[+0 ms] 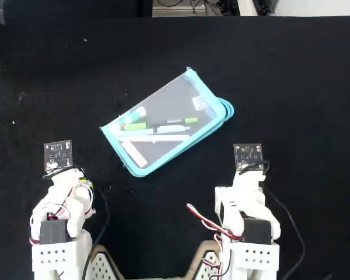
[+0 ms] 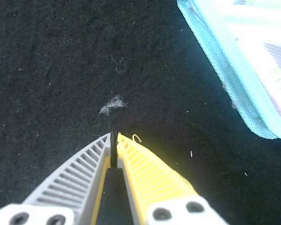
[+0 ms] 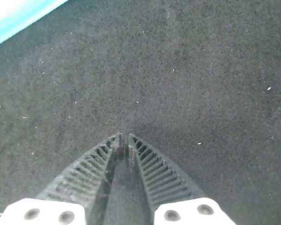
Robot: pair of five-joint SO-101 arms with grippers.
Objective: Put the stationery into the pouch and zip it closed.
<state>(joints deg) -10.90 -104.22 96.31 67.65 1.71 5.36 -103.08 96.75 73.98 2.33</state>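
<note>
Roughly mid-table, the pouch [image 1: 169, 122] lies flat and tilted, its lower corner toward the left arm [image 1: 61, 204] and its upper end angled away to the right. It has a turquoise border and a see-through front panel. The stationery [image 1: 157, 131] lies inside it, behind the panel: a green marker [image 1: 137, 125] at the left, then pale pens lying lengthwise across the middle. At the right-hand end the turquoise edge shows as doubled layers; whether the zip is shut cannot be told.

The table [image 1: 280, 76] is covered in black felt-like cloth. Beyond its far edge a thin strip of room shows, with dark cables [image 1: 186, 7] against a pale floor. At the near edge the left arm stands folded back, the right arm [image 1: 248, 204] likewise, and the pouch is between them and farther out, touching neither.

The left wrist view adds detail: the left gripper [image 2: 114, 136], one finger grey and one yellow, has its jaws pressed together on nothing above bare cloth. A tuft of lint [image 2: 112, 104] lies just ahead of the tips, and a mesh-textured pouch [image 2: 234, 61] corner sits well off to the side. In the right wrist view the right gripper [image 3: 124, 137], both fingers dark, has its tips meeting, empty, with a sliver of the pouch [image 3: 18, 18] edge far off.
</note>
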